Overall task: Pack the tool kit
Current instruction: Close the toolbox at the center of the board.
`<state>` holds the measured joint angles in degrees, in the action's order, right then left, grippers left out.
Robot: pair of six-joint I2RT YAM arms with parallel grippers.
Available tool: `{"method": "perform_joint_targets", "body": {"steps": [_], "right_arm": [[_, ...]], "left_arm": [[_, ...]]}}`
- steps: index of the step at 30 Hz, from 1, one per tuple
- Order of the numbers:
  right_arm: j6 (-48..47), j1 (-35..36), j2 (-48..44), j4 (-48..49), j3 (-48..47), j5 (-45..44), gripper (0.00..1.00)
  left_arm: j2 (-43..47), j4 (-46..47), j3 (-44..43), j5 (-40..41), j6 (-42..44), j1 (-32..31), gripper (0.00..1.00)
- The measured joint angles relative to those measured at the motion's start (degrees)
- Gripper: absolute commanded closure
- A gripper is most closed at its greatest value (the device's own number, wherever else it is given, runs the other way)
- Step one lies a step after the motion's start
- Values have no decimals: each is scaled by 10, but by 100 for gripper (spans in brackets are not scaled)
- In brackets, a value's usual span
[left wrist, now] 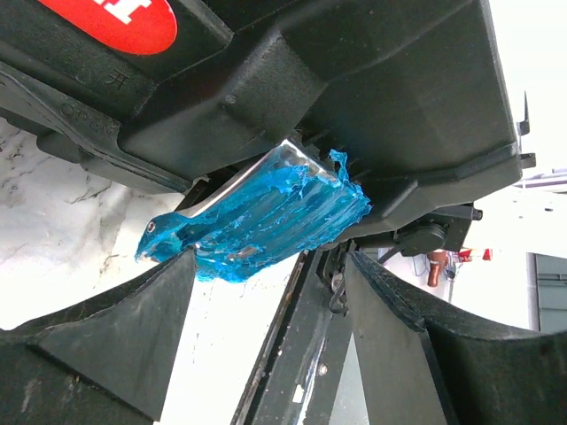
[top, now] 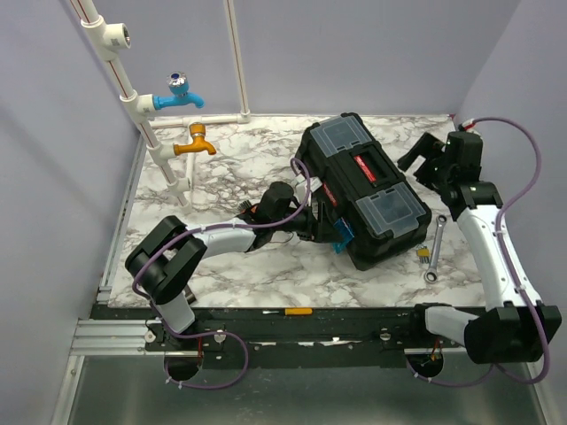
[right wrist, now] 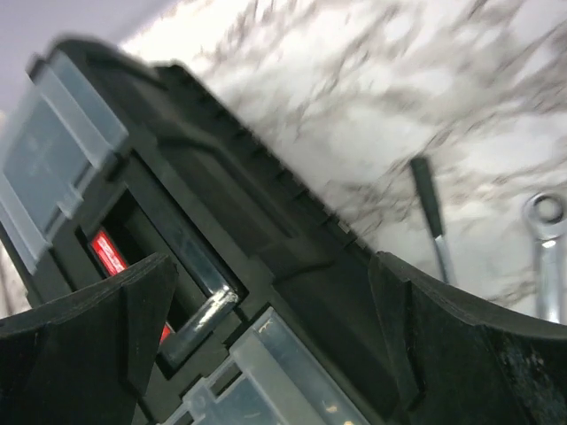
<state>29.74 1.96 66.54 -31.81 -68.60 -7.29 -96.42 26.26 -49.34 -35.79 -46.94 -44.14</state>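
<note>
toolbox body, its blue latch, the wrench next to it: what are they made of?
Toolbox: looks like moulded black plastic, matte, with ribbed edges and clear lids.
Latch: shiny metal, covered with crinkled blue film or tape.
Wrench: probably polished steel, going by its bright silver shine.

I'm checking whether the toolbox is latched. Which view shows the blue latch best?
Left wrist: the latch fills mid-frame, close and sharp, sticking out from the toolbox front. The top view shows only a small blue patch on the box's near side; the right wrist view shows none of it.
</note>
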Motion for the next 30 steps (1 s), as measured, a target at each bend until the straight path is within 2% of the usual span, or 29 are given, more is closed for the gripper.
{"method": "perform_joint_targets", "body": {"steps": [5, 8, 19, 23, 30], "right_arm": [[23, -13, 26, 39, 84, 130, 0], [19, -18, 23, 71, 102, 165, 1], [10, -34, -2, 162, 160, 219, 6], [8, -37, -13, 195, 179, 228, 6], [-1, -41, -21, 238, 198, 232, 6]], "left_arm": [[0, -16, -6, 8, -2, -3, 32], [-1, -21, -8, 13, -8, -3, 34], [-20, -1, -9, 16, -50, -1, 36], [-31, 23, -7, 12, -82, 2, 30], [-54, 72, -7, 1, -125, 3, 29]]}}
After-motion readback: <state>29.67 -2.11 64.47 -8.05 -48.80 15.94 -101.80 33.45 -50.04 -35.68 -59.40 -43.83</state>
